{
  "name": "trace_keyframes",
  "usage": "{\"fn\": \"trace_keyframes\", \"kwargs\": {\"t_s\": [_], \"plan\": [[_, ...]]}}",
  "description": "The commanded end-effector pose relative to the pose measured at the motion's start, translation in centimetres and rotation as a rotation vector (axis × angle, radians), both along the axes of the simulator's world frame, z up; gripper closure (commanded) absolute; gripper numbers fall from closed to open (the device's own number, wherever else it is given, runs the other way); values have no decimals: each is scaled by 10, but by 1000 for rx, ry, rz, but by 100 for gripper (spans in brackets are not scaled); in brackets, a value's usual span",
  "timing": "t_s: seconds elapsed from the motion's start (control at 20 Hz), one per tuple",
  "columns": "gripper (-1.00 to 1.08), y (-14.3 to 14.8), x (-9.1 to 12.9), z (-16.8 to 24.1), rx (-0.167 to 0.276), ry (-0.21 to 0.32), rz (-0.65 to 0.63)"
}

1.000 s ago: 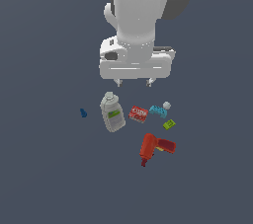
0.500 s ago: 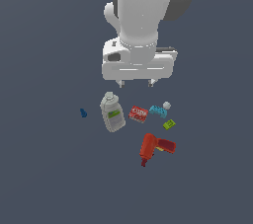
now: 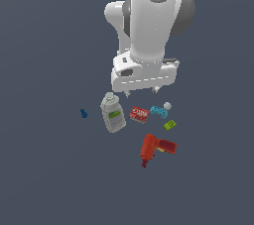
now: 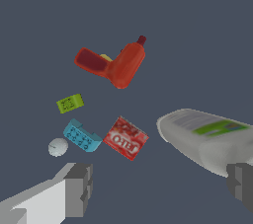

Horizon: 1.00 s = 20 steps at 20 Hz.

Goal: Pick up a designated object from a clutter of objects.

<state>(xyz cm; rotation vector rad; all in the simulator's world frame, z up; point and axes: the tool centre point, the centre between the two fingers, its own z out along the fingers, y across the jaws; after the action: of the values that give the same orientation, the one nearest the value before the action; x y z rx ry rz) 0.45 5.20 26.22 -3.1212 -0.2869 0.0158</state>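
You're looking at smooth, simulator-clean surfaces throughout. The arm's casing (image 3: 149, 26) reads as glossy white plastic with a dark grey joint band, and the gripper (image 4: 158, 188) has matt grey finger pads (image 4: 79, 188) with a faintly blocky face. Just ahead of the jaws, the cyan brick (image 4: 81, 136) looks like hard moulded plastic, studded and lightly shiny. Beside it the red box (image 4: 125, 138) has a flat printed face like card or paper. The bottle (image 4: 205, 139) near one finger is satin grey-white plastic with a green label. Farther from the jaws, the red drill (image 4: 116, 62) shows soft plastic sheen. The floor (image 3: 44, 179) is uniformly matt slate.
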Motion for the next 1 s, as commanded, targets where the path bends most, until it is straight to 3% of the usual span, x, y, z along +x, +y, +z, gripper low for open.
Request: {"fn": "trace_keyframes", "kwargs": {"t_s": [0.0, 0.4, 0.95], "plan": [[-92, 9, -1, -16, -7, -1, 70], [-92, 48, -15, -84, -25, -3, 381], [-92, 99, -52, -163, -15, -8, 786]]}}
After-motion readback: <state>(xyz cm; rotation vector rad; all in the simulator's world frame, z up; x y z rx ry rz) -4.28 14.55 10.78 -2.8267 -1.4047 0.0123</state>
